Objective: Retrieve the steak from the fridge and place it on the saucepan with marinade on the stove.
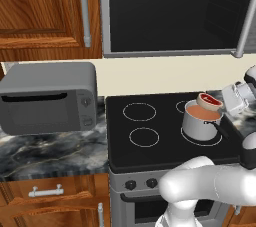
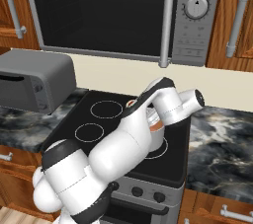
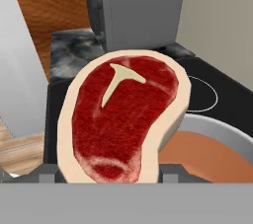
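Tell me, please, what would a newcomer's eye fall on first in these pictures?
Probably the red steak, held in the gripper just above the saucepan of orange marinade at the stove's front right burner. Next, the grey toaster oven on the counter to the left.

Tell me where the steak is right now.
The steak is held in the end effector, tilted just over the near side of the saucepan on the stove's front right burner.
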Controlling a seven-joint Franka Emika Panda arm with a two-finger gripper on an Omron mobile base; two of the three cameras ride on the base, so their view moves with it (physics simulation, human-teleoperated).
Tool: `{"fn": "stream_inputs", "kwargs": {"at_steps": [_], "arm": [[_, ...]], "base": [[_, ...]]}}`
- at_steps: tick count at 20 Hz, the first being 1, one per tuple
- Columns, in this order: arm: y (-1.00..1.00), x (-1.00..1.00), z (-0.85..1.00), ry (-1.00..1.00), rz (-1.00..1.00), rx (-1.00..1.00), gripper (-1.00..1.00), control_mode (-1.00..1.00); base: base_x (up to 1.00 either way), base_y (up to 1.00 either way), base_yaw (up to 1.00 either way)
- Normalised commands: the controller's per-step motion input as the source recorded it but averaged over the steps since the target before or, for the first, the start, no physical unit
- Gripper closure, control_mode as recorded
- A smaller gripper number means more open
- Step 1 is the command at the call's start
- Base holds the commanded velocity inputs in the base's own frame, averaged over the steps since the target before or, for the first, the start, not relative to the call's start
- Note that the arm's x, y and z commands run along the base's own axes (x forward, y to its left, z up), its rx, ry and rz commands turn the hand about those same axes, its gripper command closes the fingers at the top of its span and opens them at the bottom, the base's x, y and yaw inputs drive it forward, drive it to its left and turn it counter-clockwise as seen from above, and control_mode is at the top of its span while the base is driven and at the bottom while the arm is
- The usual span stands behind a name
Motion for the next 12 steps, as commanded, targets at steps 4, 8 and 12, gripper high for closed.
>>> {"fn": "stream_inputs", "kwargs": {"at_steps": [4, 8, 12], "arm": [[-0.04, 0.0, 0.0, 0.05, 0.0, 0.0, 1.0, -1.0], [-0.01, 0.0, -0.03, 0.01, 0.0, 0.0, 1.0, -1.0], [0.0, 0.04, -0.14, 0.0, 0.0, 0.0, 1.0, -1.0]], "base": [[0.0, 0.0, 0.0], [0.0, 0.0, 0.0], [0.0, 0.0, 0.0]]}}
